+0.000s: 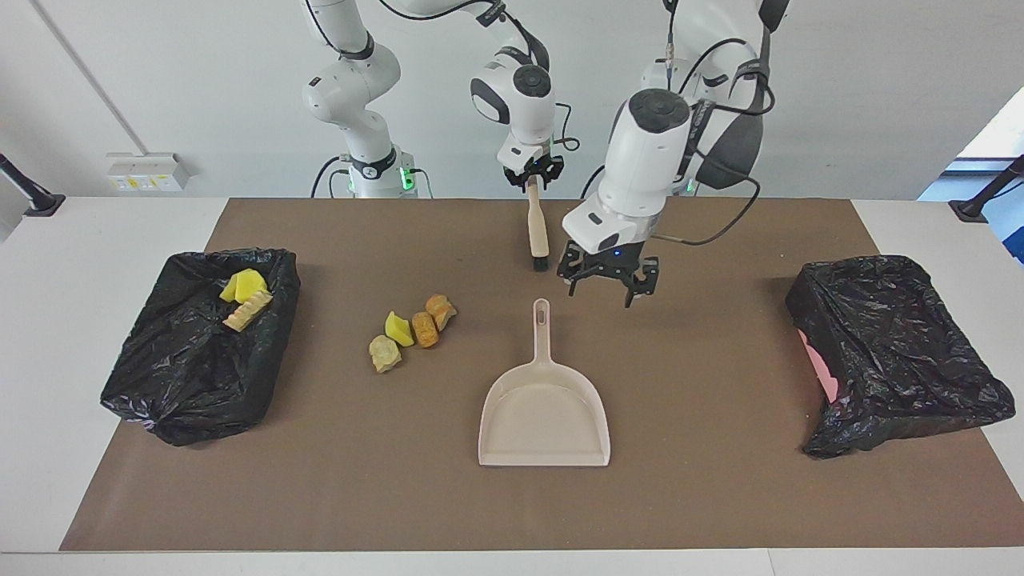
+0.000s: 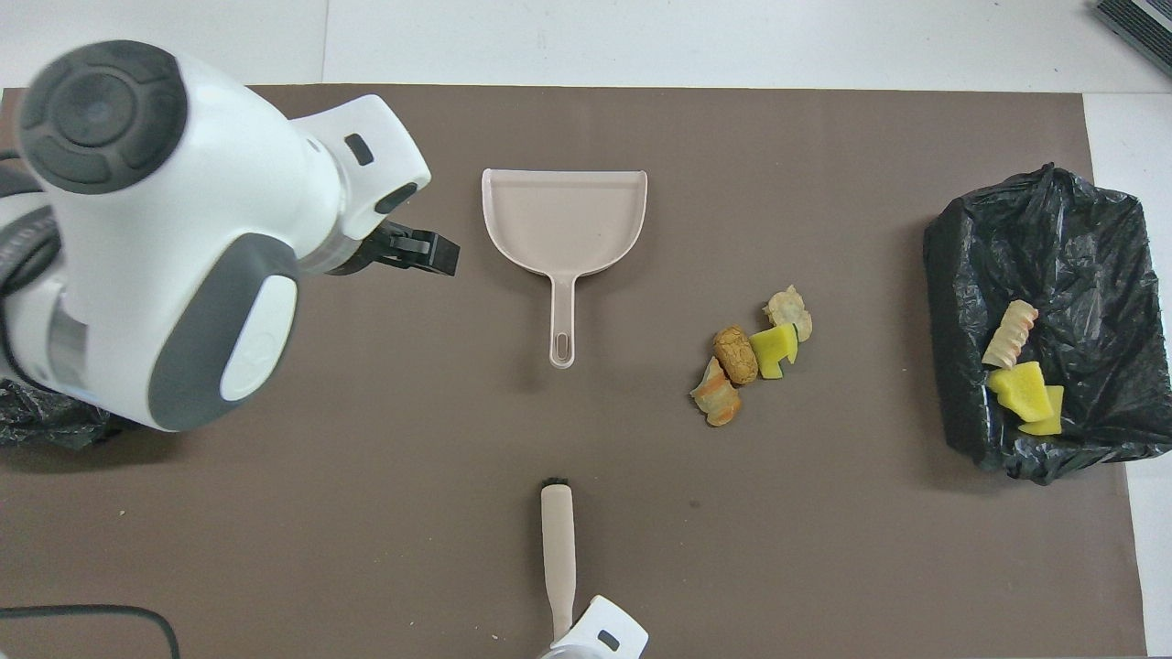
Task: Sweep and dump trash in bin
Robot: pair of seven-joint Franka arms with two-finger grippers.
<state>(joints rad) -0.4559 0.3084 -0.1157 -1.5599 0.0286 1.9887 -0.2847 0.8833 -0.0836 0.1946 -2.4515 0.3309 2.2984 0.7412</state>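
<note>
Right gripper (image 1: 531, 178) at the robots' edge of the brown mat (image 1: 720, 496), fingers closing around the handle end of the brush (image 1: 538, 228). Brush beige, with its dark bristle end pointing away from the robots toward the handle of the dustpan (image 1: 544, 416), a gap between the two. Cannot tell whether the handle end is lifted off the mat.

Left gripper (image 1: 608, 284) up in the air over bare mat, just beside the dustpan's handle on the side toward the left arm's end of the table. Fingers spread wide and pointing down, holding nothing and touching nothing.

Dustpan flat on the middle of the mat, empty, with its handle toward the robots and its open mouth away from them.

Trash in two lots. Four sponge chunks (image 1: 412, 330) huddled on the mat beside the dustpan's handle, toward the right arm's end: yellow, two orange-brown and one pale beige, touching or nearly touching one another and clear of both dustpan and brush. Three more chunks (image 1: 244, 296), two yellow and one ridged beige, inside the black-lined bin (image 1: 200, 352) at the right arm's end, in the corner nearest the robots.

Second black-lined bin (image 1: 896, 352) at the left arm's end, with a strip of pink showing at its side.
</note>
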